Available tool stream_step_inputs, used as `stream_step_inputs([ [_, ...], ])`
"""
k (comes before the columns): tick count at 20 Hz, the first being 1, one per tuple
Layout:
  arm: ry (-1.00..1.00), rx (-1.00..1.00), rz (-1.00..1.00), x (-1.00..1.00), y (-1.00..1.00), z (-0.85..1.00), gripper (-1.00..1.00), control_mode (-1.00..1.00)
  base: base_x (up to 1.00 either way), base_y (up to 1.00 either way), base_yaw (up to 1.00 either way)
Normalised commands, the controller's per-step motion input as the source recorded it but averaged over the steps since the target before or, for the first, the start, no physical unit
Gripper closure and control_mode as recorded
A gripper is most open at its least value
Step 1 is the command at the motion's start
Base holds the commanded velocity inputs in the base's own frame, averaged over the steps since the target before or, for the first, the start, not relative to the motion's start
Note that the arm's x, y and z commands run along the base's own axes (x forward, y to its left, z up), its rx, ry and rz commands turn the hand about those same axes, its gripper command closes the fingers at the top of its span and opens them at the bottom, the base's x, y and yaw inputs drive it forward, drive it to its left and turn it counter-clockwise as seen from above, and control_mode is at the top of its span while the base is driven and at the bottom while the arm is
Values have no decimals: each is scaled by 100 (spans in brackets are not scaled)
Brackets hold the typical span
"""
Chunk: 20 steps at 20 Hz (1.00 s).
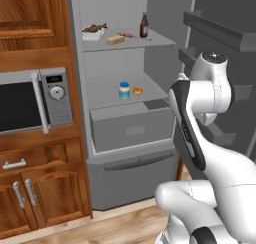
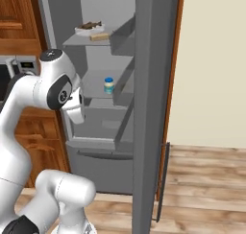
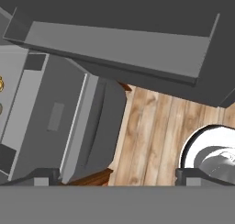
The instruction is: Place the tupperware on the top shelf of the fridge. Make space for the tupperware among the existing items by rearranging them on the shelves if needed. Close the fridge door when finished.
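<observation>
Left base view: fridge open, tupperware on top shelf

Left base view shows the fridge (image 1: 125,138) standing open, with its door (image 1: 225,63) swung out to the right and my arm folded in front of it. On the top shelf (image 1: 155,38) sits a white tupperware (image 1: 93,33) with dark food in it, at the left end. Just right of it lies a tan block (image 1: 115,39), then a small reddish piece (image 1: 127,35), then a dark brown bottle (image 1: 144,25) standing upright toward the back right. All are apart from one another.

On the shelf below, a blue-lidded white jar (image 1: 124,90) stands upright with a small orange item (image 1: 136,91) just beside it on the right. Under that shelf is the inner drawer (image 1: 132,128), and lower still the freezer drawer (image 1: 135,178).

A microwave (image 1: 35,100) sits in the wooden cabinet (image 1: 35,18) left of the fridge.

Hand view looks down past a door bin (image 3: 114,48) to the wooden floor (image 3: 151,136). My jaws: only two dark tips at the bottom corners, set well apart with nothing between them, so spread.
</observation>
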Motion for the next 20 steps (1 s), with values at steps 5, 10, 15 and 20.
stream_step_inputs([
  [5,0,0,0,0,0,0,-100,100,-18,-1,0],
  [10,0,0,0,7,-2,0,-100,-100,2,-1,0],
  [15,-1,3,0,-27,-62,-8,-100,-100,0,0,0],
  [20,-9,8,-4,-24,-100,-26,-100,-100,0,0,0],
])
